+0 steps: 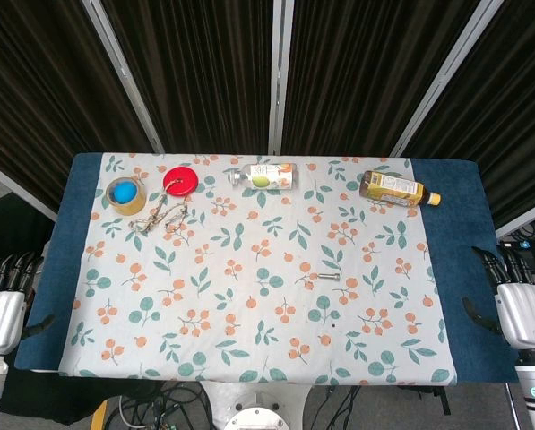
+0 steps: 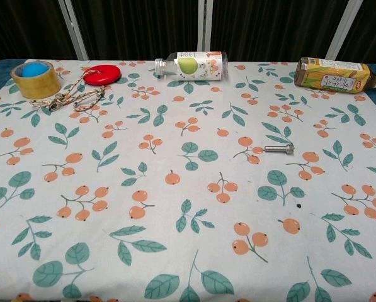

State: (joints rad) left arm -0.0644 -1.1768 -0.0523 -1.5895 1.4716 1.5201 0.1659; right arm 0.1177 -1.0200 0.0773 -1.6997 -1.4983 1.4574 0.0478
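Note:
My left hand (image 1: 2, 300) hangs beside the table's left edge, holding nothing, its dark fingers pointing away from me and slightly apart. My right hand (image 1: 518, 300) rests off the right edge over the blue border, likewise holding nothing. Neither hand shows in the chest view. A small metal bolt (image 1: 329, 278) (image 2: 279, 149) lies on the floral cloth (image 1: 249, 313) right of centre, nearer my right hand. All other items sit along the far edge.
At the far left stand a tape roll with a blue centre (image 1: 125, 194) (image 2: 35, 78), a red disc (image 1: 180, 181) (image 2: 102, 74) and a cord tangle (image 1: 164, 217) (image 2: 71, 99). A clear bottle (image 1: 265, 176) (image 2: 193, 65) and a yellow-labelled bottle (image 1: 397, 189) (image 2: 336, 73) lie on their sides.

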